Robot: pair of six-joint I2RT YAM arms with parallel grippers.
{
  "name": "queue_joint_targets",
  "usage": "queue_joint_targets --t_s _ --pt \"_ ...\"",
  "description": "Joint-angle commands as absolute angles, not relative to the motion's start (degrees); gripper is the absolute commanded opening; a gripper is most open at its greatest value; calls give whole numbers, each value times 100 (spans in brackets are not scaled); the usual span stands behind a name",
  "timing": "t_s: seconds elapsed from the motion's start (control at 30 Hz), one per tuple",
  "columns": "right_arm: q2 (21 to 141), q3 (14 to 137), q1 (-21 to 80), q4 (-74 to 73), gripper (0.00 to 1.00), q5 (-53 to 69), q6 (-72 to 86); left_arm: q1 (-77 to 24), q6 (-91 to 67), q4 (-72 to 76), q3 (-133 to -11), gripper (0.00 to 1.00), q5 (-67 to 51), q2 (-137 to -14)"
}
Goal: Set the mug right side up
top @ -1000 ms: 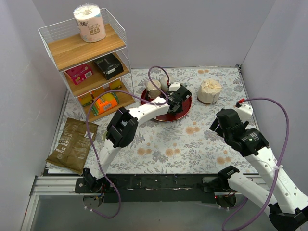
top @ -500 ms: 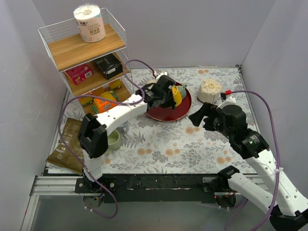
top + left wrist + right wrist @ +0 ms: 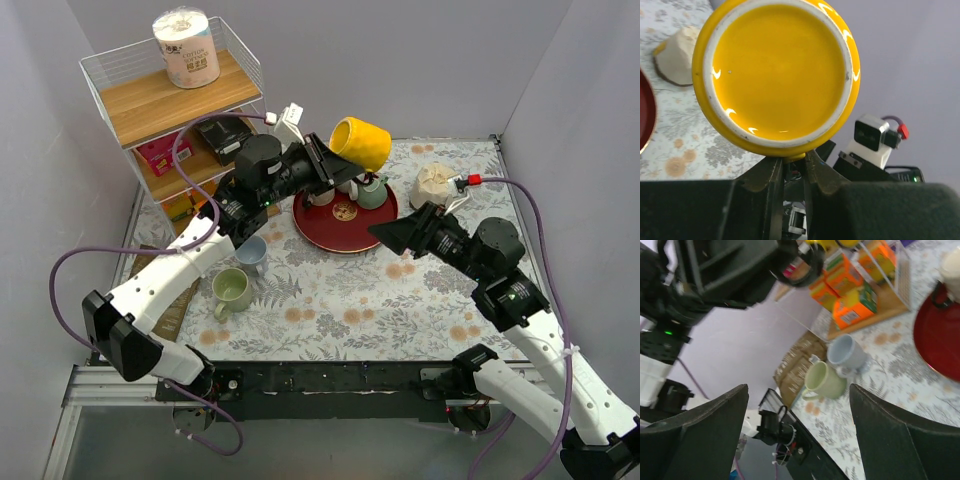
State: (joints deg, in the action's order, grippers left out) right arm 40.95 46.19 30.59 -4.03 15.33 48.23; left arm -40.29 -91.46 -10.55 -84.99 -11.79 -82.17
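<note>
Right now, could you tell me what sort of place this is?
Likely a robot test cell staged as a pantry: plain grey walls, floral tablecloth, wire shelf rack with packaged snacks.

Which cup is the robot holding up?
Find the round red tray at the back of the table. Just above it, the left gripper holds a mug in the air. It alone is bright yellow; the green mug and blue cup sit on the table.

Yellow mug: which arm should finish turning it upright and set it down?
Right. The left gripper is shut on the mug and holds it lifted off the table. The right gripper is open, empty and reaching for the mug.
</note>
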Motion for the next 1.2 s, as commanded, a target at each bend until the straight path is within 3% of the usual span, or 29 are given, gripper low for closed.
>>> queue_joint_targets --t_s 0.0,0.23,0.53,0.7,0.93,1.17 --pt "4315 5220 3041 1212 88 2293 5141 -4061 -9430 665 -8254 0 -2205 -7577" --pt "4623 5581 3041 1933 87 2426 5414 -4061 -9510 1370 -7867 0 -2680 -7155" --pt "4825 5528 3050 2259 71 2268 5537 -4061 -10037 2618 -7163 0 -3006 -7005" --pt "4834 5431 3050 2505 69 2171 5634 -4061 -10081 2856 -7032 0 -3155 -7013" --pt "4992 5440 3041 2531 48 2268 5757 -4061 -10099 3023 -6961 0 -3296 -7093" --pt "5106 5353 3041 2706 42 2250 6064 -4061 -9941 3225 -6707 0 -3340 -7084"
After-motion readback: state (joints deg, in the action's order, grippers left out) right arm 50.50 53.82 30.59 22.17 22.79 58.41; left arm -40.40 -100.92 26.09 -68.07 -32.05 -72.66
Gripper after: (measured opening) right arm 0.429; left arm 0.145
